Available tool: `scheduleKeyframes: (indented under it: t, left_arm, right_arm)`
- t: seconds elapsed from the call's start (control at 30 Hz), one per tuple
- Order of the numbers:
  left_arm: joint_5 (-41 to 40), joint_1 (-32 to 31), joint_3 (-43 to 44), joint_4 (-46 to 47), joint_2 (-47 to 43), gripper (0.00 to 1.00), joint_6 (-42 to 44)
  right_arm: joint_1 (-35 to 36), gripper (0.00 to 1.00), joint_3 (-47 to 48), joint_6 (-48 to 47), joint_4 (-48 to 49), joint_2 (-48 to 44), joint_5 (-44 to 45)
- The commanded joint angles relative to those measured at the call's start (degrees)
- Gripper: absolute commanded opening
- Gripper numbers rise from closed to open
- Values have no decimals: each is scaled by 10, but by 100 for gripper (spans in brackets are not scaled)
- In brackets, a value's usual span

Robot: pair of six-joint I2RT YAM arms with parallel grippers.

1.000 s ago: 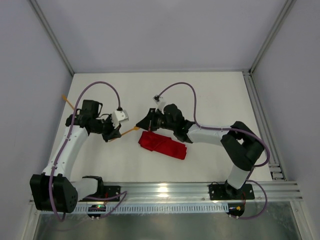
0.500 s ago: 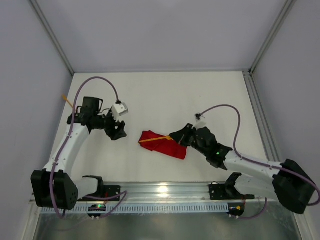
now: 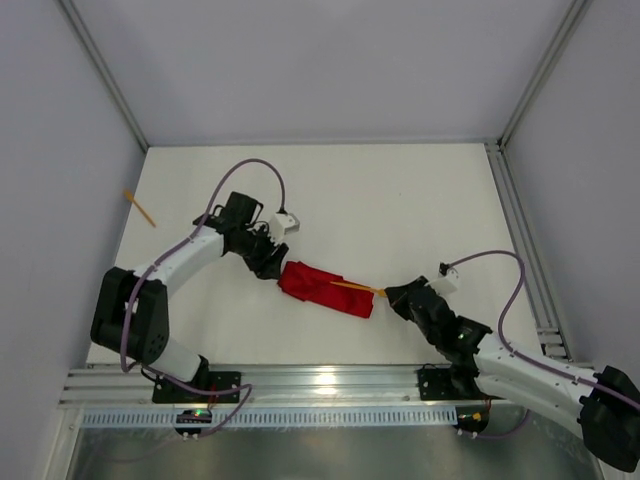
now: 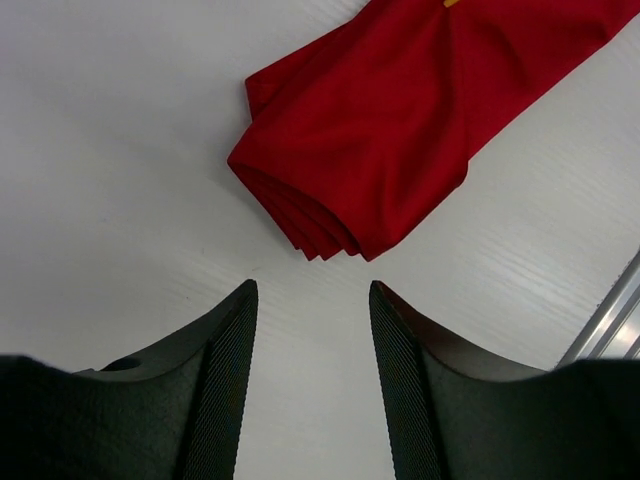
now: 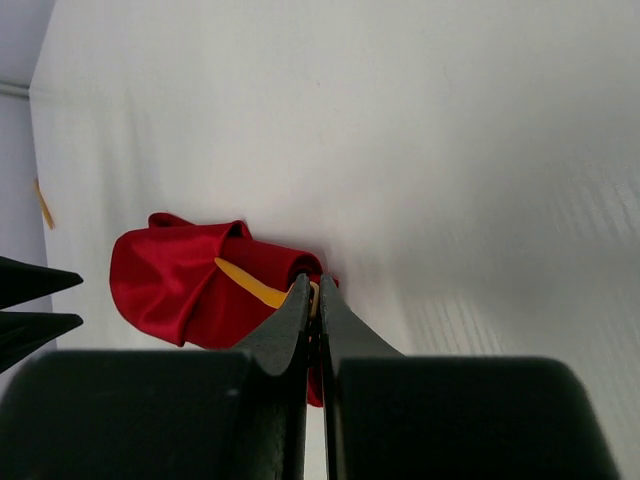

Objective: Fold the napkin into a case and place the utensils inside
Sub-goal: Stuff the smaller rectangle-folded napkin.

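The red napkin (image 3: 322, 287) lies folded in a long bundle mid-table. An orange utensil (image 3: 352, 287) rests on its right half, its tip toward the fold. My right gripper (image 3: 388, 294) is shut on that utensil's end at the napkin's right edge. In the right wrist view the jaws (image 5: 315, 287) pinch the orange utensil (image 5: 248, 282) against the red napkin (image 5: 165, 285). My left gripper (image 3: 272, 268) stands open just off the napkin's left end. In the left wrist view nothing sits between its fingers (image 4: 312, 292), and the napkin (image 4: 390, 130) lies just beyond the tips. A second orange utensil (image 3: 140, 208) lies alone at the far left.
An aluminium rail (image 3: 330, 380) runs along the near edge by the arm bases. Grey walls close the table on three sides, and a metal frame strip (image 3: 520, 240) lines the right side. The second utensil (image 5: 44, 205) also shows far off in the right wrist view.
My left gripper let go of the utensil, opened and moved right to the napkin's left end. My right arm swung round to the right side, keeping hold of the utensil, which now lies over the napkin.
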Motion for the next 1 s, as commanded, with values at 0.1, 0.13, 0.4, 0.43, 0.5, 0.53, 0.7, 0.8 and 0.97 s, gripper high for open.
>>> scheduleKeyframes:
  t: [0.1, 0.13, 0.4, 0.43, 0.5, 0.53, 0.7, 0.8, 0.97]
  left_arm:
    - [-23, -19, 37, 48, 55, 45, -50]
    - [-29, -23, 37, 53, 61, 45, -53]
    - [-44, -44, 41, 61, 103, 31, -62]
    - [-46, -44, 42, 61, 106, 27, -62]
    - [-45, -44, 42, 61, 110, 24, -62]
    - [-41, -44, 42, 60, 111, 23, -62]
    - [-38, -44, 40, 57, 118, 17, -66]
    - [-32, -44, 40, 54, 123, 14, -67]
    - [-30, -44, 40, 53, 124, 9, -67]
  right_arm:
    - [1, 3, -11, 31, 36, 38, 41]
    - [2, 3, -13, 34, 38, 35, 38]
    - [2, 3, 1, -3, -18, -40, 43]
    - [2, 3, 0, -2, -22, -45, 37]
    - [2, 3, -6, 2, -24, -49, 18]
    - [2, 3, -8, 3, -24, -48, 13]
    - [2, 3, -9, 1, -25, -46, 2]
    - [2, 3, -9, 2, -18, -45, -8]
    - [3, 3, -36, 23, 38, -29, -15]
